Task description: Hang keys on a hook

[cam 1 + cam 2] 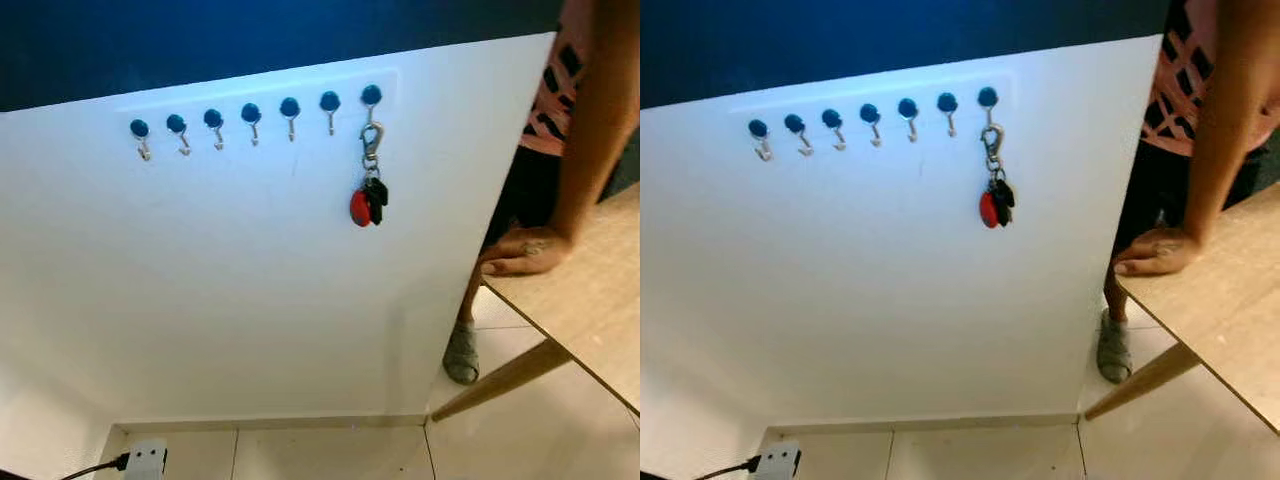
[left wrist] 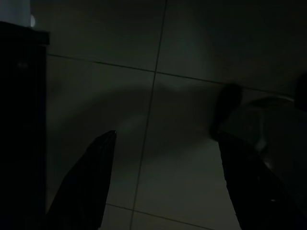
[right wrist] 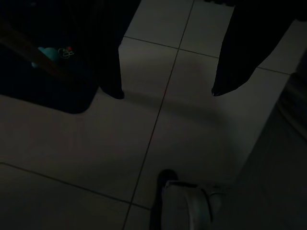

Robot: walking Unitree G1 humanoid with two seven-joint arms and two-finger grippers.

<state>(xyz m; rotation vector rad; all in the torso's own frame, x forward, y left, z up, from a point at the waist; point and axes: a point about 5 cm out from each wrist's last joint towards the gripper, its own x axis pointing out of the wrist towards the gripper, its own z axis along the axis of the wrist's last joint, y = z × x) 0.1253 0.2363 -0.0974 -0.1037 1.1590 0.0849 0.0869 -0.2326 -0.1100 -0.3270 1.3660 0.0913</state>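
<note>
The keys (image 1: 368, 202) are hanging by a metal clip from the last hook (image 1: 371, 97) at the right end of the row of hooks (image 1: 251, 113), near the white wall's (image 1: 250, 300) upper right corner. Both arms are hanging idle: the left hand (image 2: 163, 143) and the right hand (image 3: 166, 91) are pointing at the floor tiles (image 3: 144, 143), fingers apart and holding nothing. A person's hand (image 1: 522, 252) is resting on the desk (image 1: 590, 290) edge nearby; a clumsy turn there could be risking a bump, or jarring the keys loose.
</note>
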